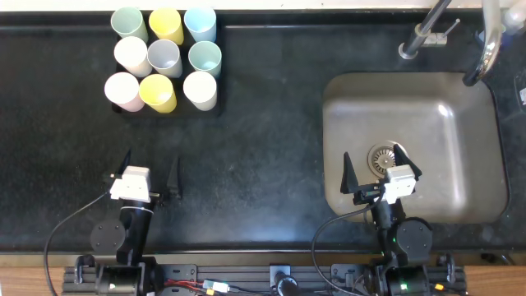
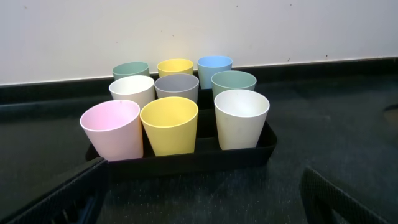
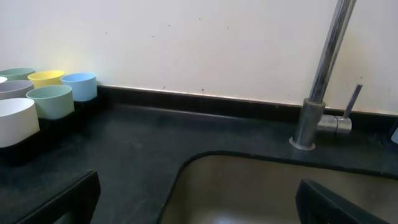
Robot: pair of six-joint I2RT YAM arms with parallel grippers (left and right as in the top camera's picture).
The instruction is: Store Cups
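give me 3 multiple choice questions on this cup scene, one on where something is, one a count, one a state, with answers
1. Where does the black plastic tray of pastel plastic cups stand?
A) on the dark counter, left of the stainless steel sink
B) inside the sink
C) between the two arm bases

2. How many cups stand in the tray?
A) six
B) twelve
C) nine

3. How is the left gripper?
A) shut on a pink cup
B) open, holding nothing
C) shut on the tray's rim

Answers:
1 A: the top view shows the tray at the counter's back left, apart from the sink.
2 C: the cups stand in three rows of three.
3 B: its fingers stand apart over bare counter, short of the tray.
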